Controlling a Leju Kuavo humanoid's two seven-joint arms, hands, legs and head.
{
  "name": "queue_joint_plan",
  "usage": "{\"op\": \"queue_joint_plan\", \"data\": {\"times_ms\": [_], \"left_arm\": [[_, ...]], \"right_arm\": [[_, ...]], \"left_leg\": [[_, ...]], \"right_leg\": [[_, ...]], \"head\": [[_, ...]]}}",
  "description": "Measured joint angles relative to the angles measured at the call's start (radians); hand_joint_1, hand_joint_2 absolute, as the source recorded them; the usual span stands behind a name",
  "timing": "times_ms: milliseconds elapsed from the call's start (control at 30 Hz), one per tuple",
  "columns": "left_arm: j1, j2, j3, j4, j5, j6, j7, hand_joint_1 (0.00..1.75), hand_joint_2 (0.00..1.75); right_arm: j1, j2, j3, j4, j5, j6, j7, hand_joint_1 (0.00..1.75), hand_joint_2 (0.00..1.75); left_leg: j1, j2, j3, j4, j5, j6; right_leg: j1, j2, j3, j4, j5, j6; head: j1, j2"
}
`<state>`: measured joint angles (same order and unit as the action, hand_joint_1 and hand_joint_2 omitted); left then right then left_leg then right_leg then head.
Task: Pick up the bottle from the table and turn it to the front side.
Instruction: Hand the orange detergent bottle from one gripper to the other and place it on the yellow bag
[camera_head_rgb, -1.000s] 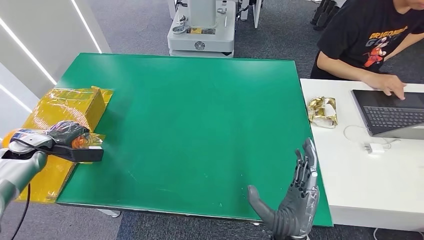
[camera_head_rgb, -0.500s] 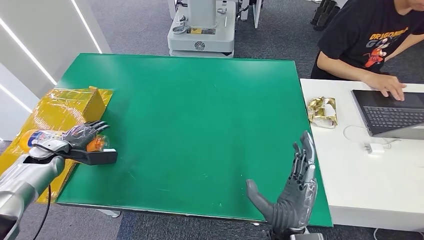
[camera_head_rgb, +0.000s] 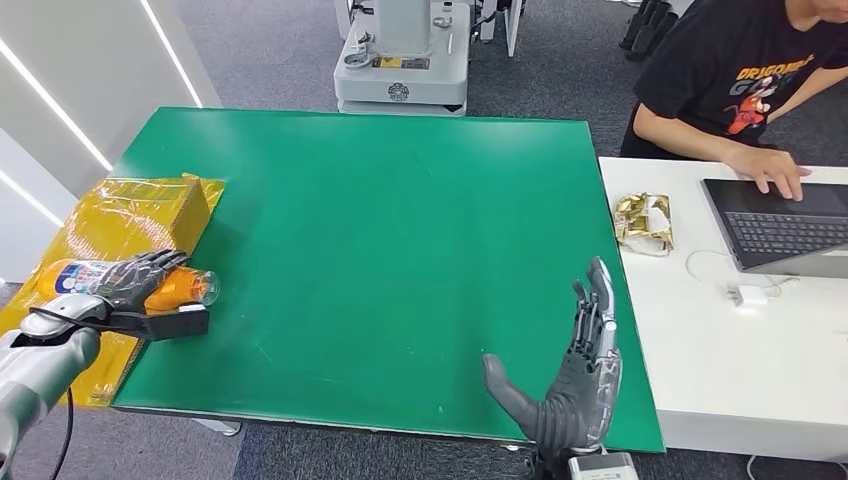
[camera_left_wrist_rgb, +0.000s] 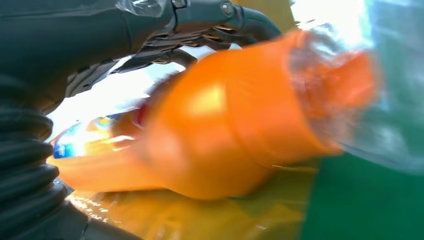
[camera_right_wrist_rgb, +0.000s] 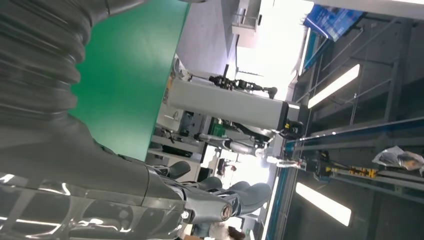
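An orange bottle with a clear cap lies on its side on the yellow wrapped box (camera_head_rgb: 130, 210) at the table's left edge, its neck pointing right over the green table (camera_head_rgb: 400, 220). My left hand (camera_head_rgb: 135, 280) lies over the bottle's middle with fingers stretched across it and the thumb flat in front of it. In the left wrist view the fingers (camera_left_wrist_rgb: 200, 30) arch over the bottle (camera_left_wrist_rgb: 235, 120) with light showing between them. My right hand (camera_head_rgb: 575, 395) stands open, fingers up, at the table's front right edge, holding nothing.
A white desk (camera_head_rgb: 740, 340) adjoins the table on the right, with a laptop (camera_head_rgb: 780, 225), a charger cable (camera_head_rgb: 745, 295) and crumpled gold foil (camera_head_rgb: 645, 220). A person (camera_head_rgb: 740, 80) sits there typing. A grey machine (camera_head_rgb: 405, 60) stands beyond the table's far edge.
My left hand, curled round the bottle a second ago, has spread its fingers and drawn back left a little. More of the bottle's neck shows. The right hand shifted slightly left.
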<state>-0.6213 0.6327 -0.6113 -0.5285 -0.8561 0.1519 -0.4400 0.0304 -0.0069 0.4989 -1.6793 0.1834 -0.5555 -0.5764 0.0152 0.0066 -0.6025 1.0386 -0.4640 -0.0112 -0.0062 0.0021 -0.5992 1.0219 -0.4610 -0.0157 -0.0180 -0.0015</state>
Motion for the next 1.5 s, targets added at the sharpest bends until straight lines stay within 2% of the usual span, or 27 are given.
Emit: {"op": "queue_joint_plan", "data": {"times_ms": [200,333,533,633,733,833,900,1000,1167,1300,1400,1500], "left_arm": [[0.063,0.049,0.063,-0.110,0.004,0.012,0.011,0.00,1.75],[0.107,0.102,0.114,-0.231,0.005,0.005,0.026,0.00,1.75],[0.205,0.154,0.255,-0.452,0.054,0.049,0.020,0.00,1.75],[0.234,0.150,0.339,-0.568,0.136,0.067,-0.035,0.00,1.75],[0.234,0.119,0.402,-0.655,0.285,0.023,-0.105,0.00,1.75],[0.231,0.083,0.433,-0.706,0.372,-0.022,-0.137,0.00,1.75],[0.223,0.042,0.446,-0.723,0.473,-0.075,-0.181,0.00,1.75],[0.214,-0.058,0.456,-0.740,0.657,-0.144,-0.245,0.00,1.75],[0.227,-0.256,0.444,-0.779,0.891,-0.198,-0.260,0.00,1.75],[0.268,-0.407,0.430,-0.819,1.064,-0.265,-0.260,0.00,1.75],[0.310,-0.513,0.416,-0.849,1.144,-0.275,-0.260,0.00,1.75],[0.348,-0.599,0.389,-0.878,1.179,-0.241,-0.260,0.00,1.75]], "right_arm": [[0.002,0.000,0.000,0.000,0.007,0.009,0.000,0.00,1.75],[0.011,0.000,0.000,-0.001,0.015,0.014,0.000,0.00,1.75],[0.031,0.000,-0.002,-0.007,0.022,0.027,-0.002,0.00,1.75],[0.038,0.000,-0.002,-0.009,0.014,0.029,-0.010,0.00,1.75],[0.040,0.000,-0.002,-0.010,-0.004,0.028,-0.024,0.00,1.75],[0.040,0.000,-0.002,-0.009,-0.014,0.028,-0.032,0.00,1.75],[0.039,0.000,-0.002,-0.005,-0.022,0.028,-0.040,0.00,1.75],[0.035,0.000,-0.002,0.006,-0.035,0.028,-0.055,0.00,1.75],[0.030,0.004,0.002,0.020,-0.040,0.027,-0.070,0.00,1.75],[0.028,0.011,0.007,0.021,-0.033,0.036,-0.067,0.00,1.75],[0.025,0.014,0.009,0.021,-0.025,0.046,-0.060,0.00,1.75],[0.024,0.015,0.009,0.014,-0.024,0.051,-0.059,0.00,1.75]], "left_leg": [[0.000,-0.001,0.000,0.000,0.000,0.000],[0.000,0.000,0.000,0.000,0.000,0.000],[0.000,-0.001,0.000,0.000,0.000,0.000],[0.000,-0.001,0.000,0.000,0.000,0.000],[0.000,-0.001,0.000,0.000,0.000,0.000],[-0.001,0.000,0.000,0.000,0.000,0.000],[-0.001,-0.001,0.000,0.001,0.000,0.000],[-0.001,-0.004,0.000,0.001,0.000,0.000],[-0.002,-0.004,0.000,0.001,0.000,0.000],[-0.003,-0.004,0.000,0.001,-0.001,0.001],[-0.003,-0.004,0.000,0.001,-0.001,0.002],[-0.003,-0.004,-0.001,0.001,-0.002,0.003]], "right_leg": [[0.000,-0.001,0.000,0.000,0.000,0.000],[0.000,0.000,0.000,0.000,0.000,0.000],[0.000,-0.001,0.000,-0.001,0.000,0.000],[0.000,-0.001,0.000,-0.001,0.000,0.000],[0.000,-0.001,0.000,-0.001,0.000,0.000],[0.000,-0.001,0.000,-0.001,0.001,-0.001],[0.000,-0.002,0.000,-0.002,0.001,-0.001],[0.000,-0.005,0.002,-0.002,0.001,0.000],[-0.001,-0.005,0.002,-0.002,0.001,0.000],[-0.002,-0.004,0.002,-0.003,0.001,0.001],[-0.002,-0.004,0.002,-0.003,0.001,0.001],[-0.002,-0.004,0.002,-0.003,0.001,0.002]], "head": [[0.000,0.000],[0.000,0.000],[0.000,0.000],[0.000,0.000],[0.000,0.000],[0.000,0.000],[0.000,0.000],[0.000,0.000],[0.000,0.000],[0.000,0.000],[0.000,0.000],[0.000,0.000]]}}
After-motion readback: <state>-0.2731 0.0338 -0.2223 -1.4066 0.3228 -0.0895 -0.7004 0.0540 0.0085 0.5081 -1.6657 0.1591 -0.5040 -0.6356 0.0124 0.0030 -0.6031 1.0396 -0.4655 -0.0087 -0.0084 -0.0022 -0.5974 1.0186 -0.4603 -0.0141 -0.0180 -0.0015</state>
